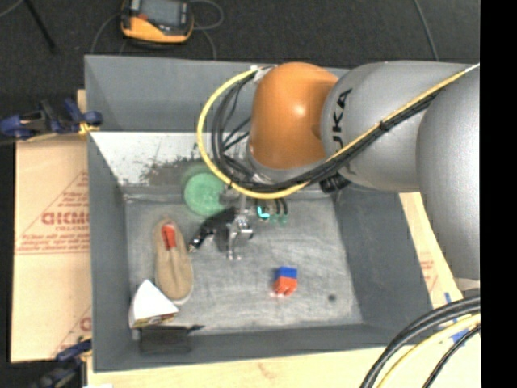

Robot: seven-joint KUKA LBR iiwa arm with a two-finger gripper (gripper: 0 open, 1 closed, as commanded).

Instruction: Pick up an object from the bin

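Currently the gripper is placed low over the bin floor, just beside a small black object near a green disc. Whether it is spread cannot be told. The black object could be nudged aside by an off-centre closure.

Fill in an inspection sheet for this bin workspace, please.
Surface: grey bin, speckled marks on its far wall.
Job's things: green round thing at back; tan slipper-like thing with red piece, left; white folded thing, front left; blue and red block, front centre.
Clutter: small black thing mid-bin, kind unclear.
Grippers: gripper low over mid-bin, beside the black thing.
Cables: yellow cable looped round orange wrist cover.
Surroundings: orange and black device beyond the bin.
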